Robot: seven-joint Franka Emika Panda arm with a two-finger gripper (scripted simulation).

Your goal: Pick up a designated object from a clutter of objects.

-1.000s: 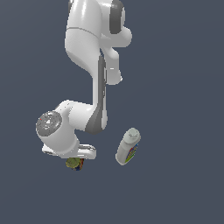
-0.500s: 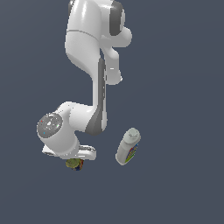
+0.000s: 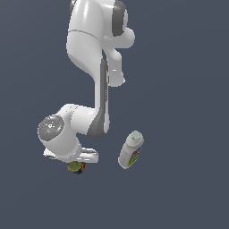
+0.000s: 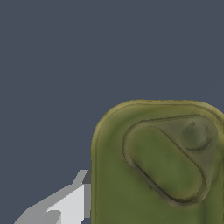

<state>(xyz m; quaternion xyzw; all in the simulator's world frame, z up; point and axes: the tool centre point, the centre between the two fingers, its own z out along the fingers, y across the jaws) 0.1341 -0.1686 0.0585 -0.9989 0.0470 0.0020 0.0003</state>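
Observation:
The designated object, a squat can with an olive-green top (image 4: 157, 166), fills much of the wrist view. In the exterior view only a sliver of the can (image 3: 76, 167) shows under the robot's hand. My gripper (image 3: 77, 164) is down over it. One grey finger (image 4: 70, 203) lies against the can's side; the other finger is out of view. The white bottle with a colourful label (image 3: 130, 150) lies to the exterior view's right of the hand. The small red can is hidden or out of view.
The white arm (image 3: 96, 67) rises above the hand and covers most of the can in the exterior view. The ground is a flat dark grey-blue surface (image 3: 179, 197).
The wrist has shifted very slightly. The can and the bottle stay where they were.

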